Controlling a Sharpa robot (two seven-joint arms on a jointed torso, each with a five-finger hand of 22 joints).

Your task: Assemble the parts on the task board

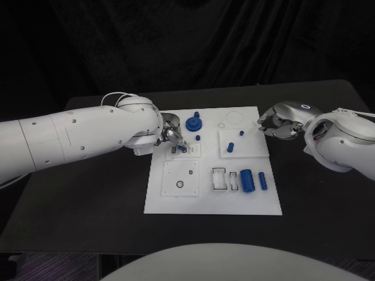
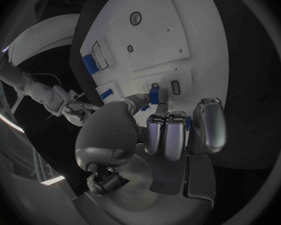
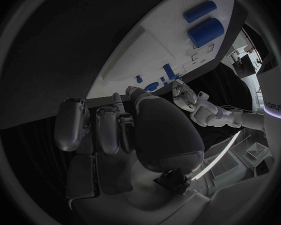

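Blue part (image 2: pixel 154 93) pinched in left hand (image 1: pixel 169 139) fingers over task board (image 1: pixel 212 199) upper-left corner; right hand (image 1: pixel 276 126) curled, holding nothing, at board's far right edge; keep part upright, lower slowly into its slot.

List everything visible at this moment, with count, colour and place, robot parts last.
Table: one, black, under everything.
Task board: one, white, middle of the table.
Round knob-like part: one, blue, far side of the board.
Small pegs: a few, blue, standing mid-board.
Cylinders: two, blue, one thick and one thin, lying side by side near the board's right edge.
Small part: one, blue, at the left hand's fingertips.
Left hand: silver, over the board's far-left area.
Right hand: silver, fingers curled, at the board's far-right corner, nothing seen in it.
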